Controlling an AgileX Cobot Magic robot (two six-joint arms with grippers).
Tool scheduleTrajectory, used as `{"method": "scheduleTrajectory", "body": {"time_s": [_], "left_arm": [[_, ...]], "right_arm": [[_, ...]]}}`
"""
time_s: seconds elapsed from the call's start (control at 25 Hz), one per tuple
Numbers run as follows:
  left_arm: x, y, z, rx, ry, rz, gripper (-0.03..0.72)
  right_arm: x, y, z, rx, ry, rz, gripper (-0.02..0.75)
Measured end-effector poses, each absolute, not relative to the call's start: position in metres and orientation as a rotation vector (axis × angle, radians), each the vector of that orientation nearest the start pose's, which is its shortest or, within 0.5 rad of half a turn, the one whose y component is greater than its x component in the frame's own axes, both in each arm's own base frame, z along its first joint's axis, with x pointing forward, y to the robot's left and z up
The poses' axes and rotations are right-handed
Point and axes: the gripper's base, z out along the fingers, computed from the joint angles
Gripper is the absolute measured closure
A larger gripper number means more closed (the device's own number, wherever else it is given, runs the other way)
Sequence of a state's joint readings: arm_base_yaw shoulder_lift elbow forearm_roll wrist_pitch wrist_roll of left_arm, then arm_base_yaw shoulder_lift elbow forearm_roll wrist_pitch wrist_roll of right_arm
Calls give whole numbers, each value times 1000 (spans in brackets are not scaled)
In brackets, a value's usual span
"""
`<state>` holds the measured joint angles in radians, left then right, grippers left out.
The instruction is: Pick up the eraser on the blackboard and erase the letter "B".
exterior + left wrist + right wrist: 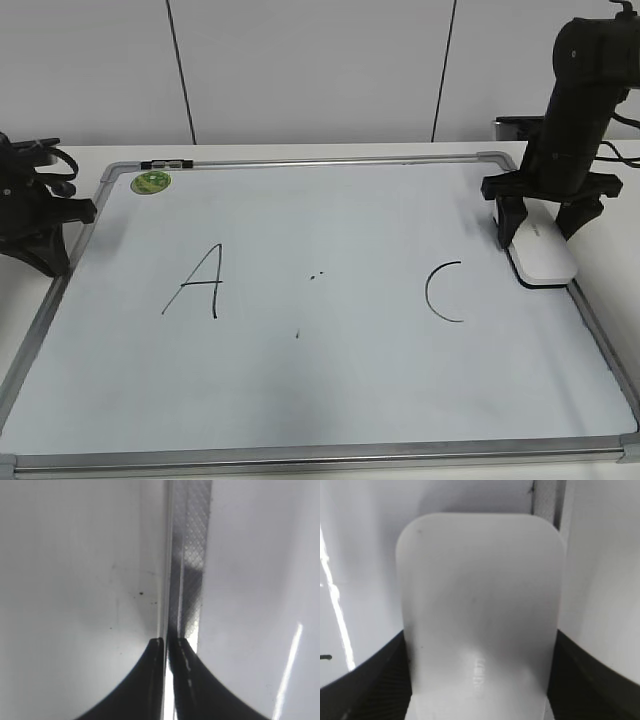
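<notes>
The white eraser [540, 250] lies on the blackboard [330, 390] against its right frame, beside the letter "C" [443, 291]. My right gripper [540, 236] stands over the eraser's far end, one finger on each long side. In the right wrist view the eraser [480, 580] fills the space between the jaws [480, 635], which press on its edges. No letter "B" shows. Only faint black specks [318, 275] lie between the "A" [197, 282] and the "C". My left gripper [50, 262] is shut and empty at the board's left frame [192, 555].
A small green round magnet [151, 181] sits at the board's far left corner. A small dark clip [168, 162] lies on the top frame. A grey camera mount sits on the right arm. The board rests on a white table [620, 260].
</notes>
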<state>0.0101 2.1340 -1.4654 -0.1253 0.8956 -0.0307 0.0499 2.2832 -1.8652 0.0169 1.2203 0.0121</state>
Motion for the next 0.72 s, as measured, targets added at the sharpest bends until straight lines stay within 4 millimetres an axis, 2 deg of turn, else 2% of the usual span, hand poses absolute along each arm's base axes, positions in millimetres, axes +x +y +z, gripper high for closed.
{"method": "scheduleTrajectory", "body": {"time_s": [0.12, 0.28, 0.44, 0.52, 0.64, 0.72], "left_arm": [[414, -5, 132, -174, 3040, -156, 653], [414, -5, 132, -174, 3040, -156, 650], [414, -5, 132, -176, 3040, -159, 634], [414, -5, 133, -176, 3038, -159, 596], [414, -4, 137, -166, 3029, -147, 491], [413, -4, 148, -162, 3011, -148, 416]], "right_arm": [[459, 25, 159, -48, 3123, 32, 179], [459, 25, 159, -47, 3123, 35, 83], [461, 25, 162, -46, 3111, 37, 68], [464, 25, 170, -44, 3085, 38, 67], [463, 25, 184, -42, 3051, 37, 68], [462, 24, 197, -35, 3023, 29, 69]]}}
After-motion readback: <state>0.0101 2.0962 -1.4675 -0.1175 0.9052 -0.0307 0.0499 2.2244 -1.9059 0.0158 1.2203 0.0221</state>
